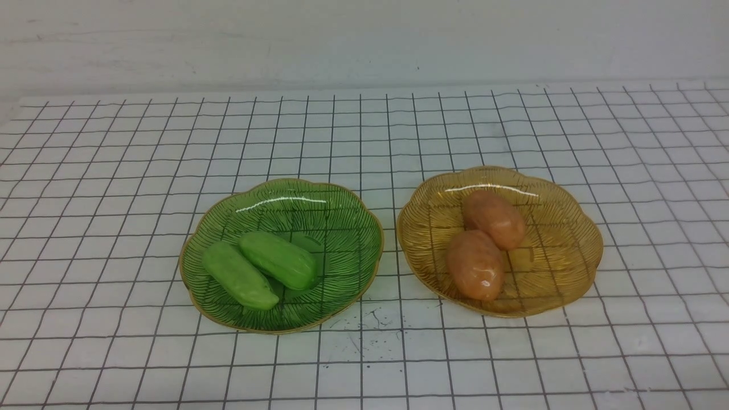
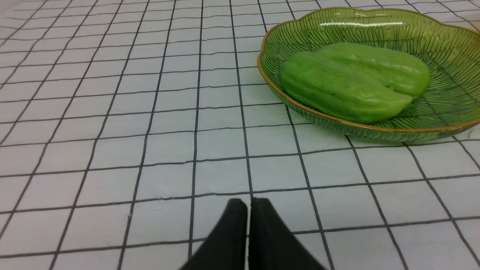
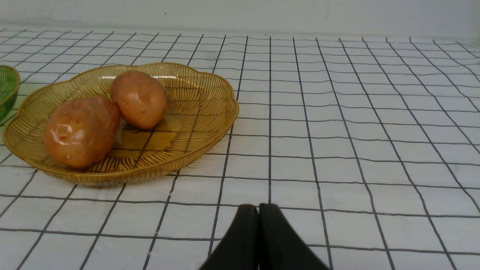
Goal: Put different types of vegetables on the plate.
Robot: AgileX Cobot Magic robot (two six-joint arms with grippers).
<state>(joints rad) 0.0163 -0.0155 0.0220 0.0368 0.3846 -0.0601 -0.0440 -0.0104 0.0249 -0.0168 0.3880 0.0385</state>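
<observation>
Both pincers sit closed and empty, low over the desk, vegetables already sorted.

Left pincer [image 2: 247, 204] and right pincer [image 3: 258, 210] have fingertips pressed together, gripping nothing. Two cucumbers [image 1: 238, 275] [image 1: 279, 259] lie touching in the green plate [image 1: 342, 210]; two potatoes [image 1: 475, 265] [image 1: 494, 219] touch in the amber plate [image 1: 569, 250]. To my eye the job looks finished. One risk: an arm swinging inward could clip a raised scalloped rim and slide its plate, rolling the smooth potatoes. The plates sit near each other; the gridded desk [image 1: 114, 171] is open on the outer sides.
</observation>
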